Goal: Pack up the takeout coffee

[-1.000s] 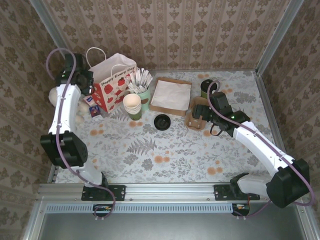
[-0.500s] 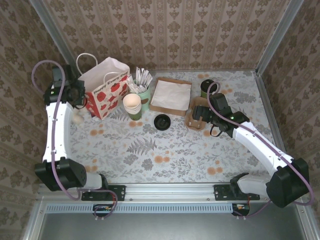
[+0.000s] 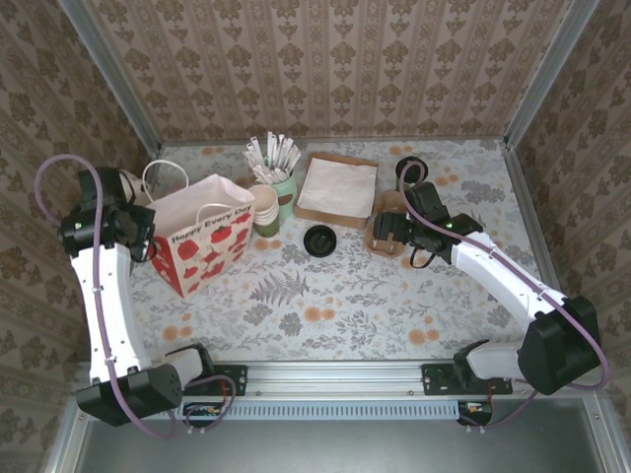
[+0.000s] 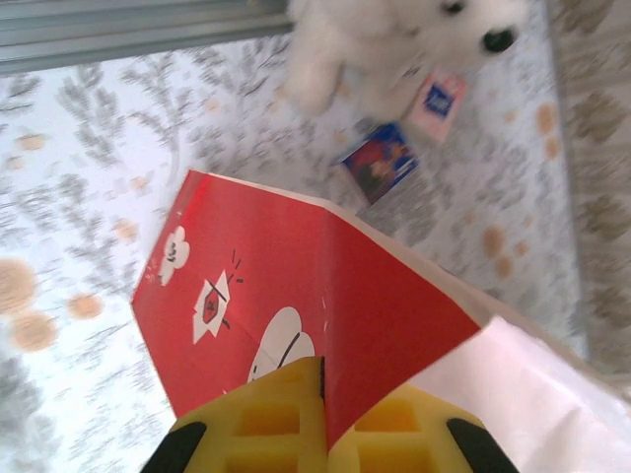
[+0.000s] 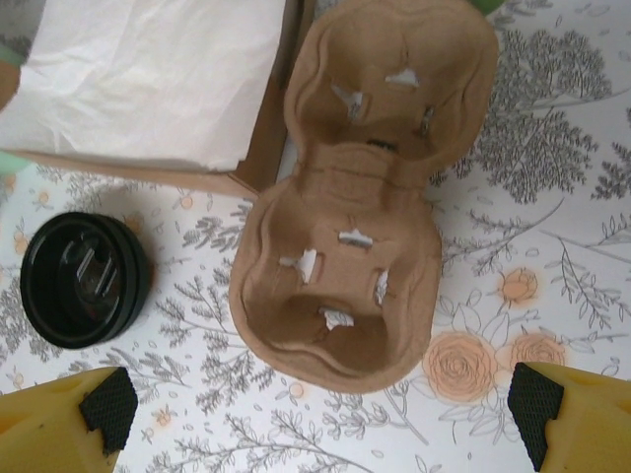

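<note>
The takeout coffee (image 3: 409, 169), a dark green cup with a black lid, stands at the back right of the table. My right gripper (image 3: 394, 229) hovers open just in front of it, above a brown two-cup cardboard carrier (image 3: 379, 239). In the right wrist view the carrier (image 5: 345, 197) lies empty beyond the gripper (image 5: 322, 419), whose jaws stand wide apart. My left gripper (image 3: 148, 239) is shut on the rim of a red strawberry-print paper bag (image 3: 202, 246) at the left. Its yellow fingers (image 4: 276, 424) pinch the bag's red side wall (image 4: 296, 286).
A loose black lid (image 3: 318, 238) lies mid-table, also in the right wrist view (image 5: 84, 281). Stacked lidless cups (image 3: 262, 205), a pot of white sticks (image 3: 278, 163) and napkins on a brown tray (image 3: 338, 185) line the back. A white plush toy (image 4: 394, 39) and small blue box (image 4: 380, 163) lie at the left.
My left arm has swung from the back left corner toward the near left, dragging the paper bag forward with it. The right arm has barely moved.
</note>
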